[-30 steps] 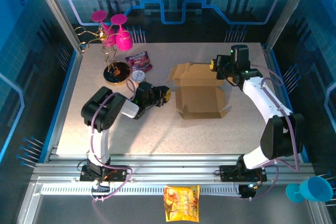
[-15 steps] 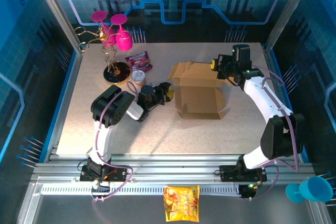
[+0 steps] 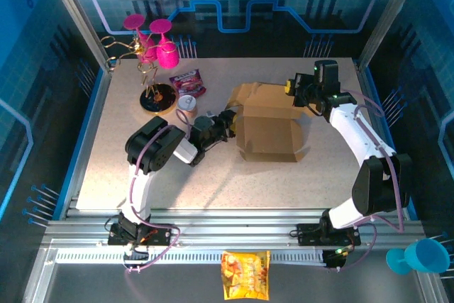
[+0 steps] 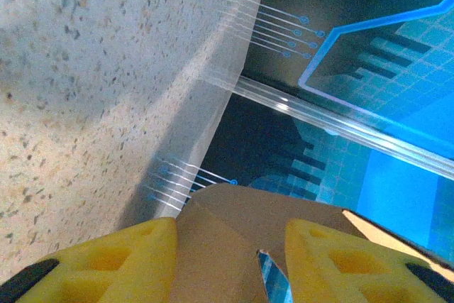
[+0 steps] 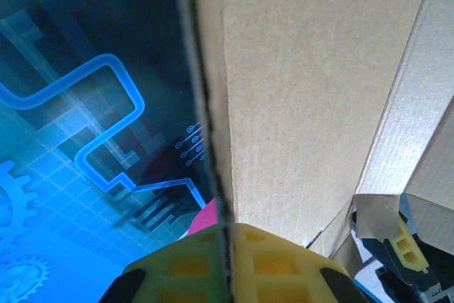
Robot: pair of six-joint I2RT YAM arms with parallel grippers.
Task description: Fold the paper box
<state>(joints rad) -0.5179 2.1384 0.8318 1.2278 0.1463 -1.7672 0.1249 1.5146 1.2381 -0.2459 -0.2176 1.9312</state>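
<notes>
The paper box (image 3: 268,133) is a brown cardboard sheet, partly folded, in the middle of the table, with its back panel (image 3: 264,96) raised. My left gripper (image 3: 228,121) is at the box's left side. In the left wrist view its yellow fingers (image 4: 135,253) stand apart and a brown flap (image 4: 234,214) lies in the gap of the left gripper (image 4: 230,246), which is open. My right gripper (image 3: 292,91) is at the box's back right corner. In the right wrist view the right gripper (image 5: 228,235) is shut on the edge of a cardboard panel (image 5: 305,90).
A wire stand with pink cups (image 3: 152,40) is at the back left. A purple snack packet (image 3: 188,81) and a small white round thing (image 3: 186,102) lie beside it, close to my left arm. A yellow snack bag (image 3: 245,274) and a teal cup (image 3: 424,255) lie off the table in front.
My left gripper moved right to the box's left side and its jaws widened. The left flap now stands closer against the box. The right arm has stayed put.
</notes>
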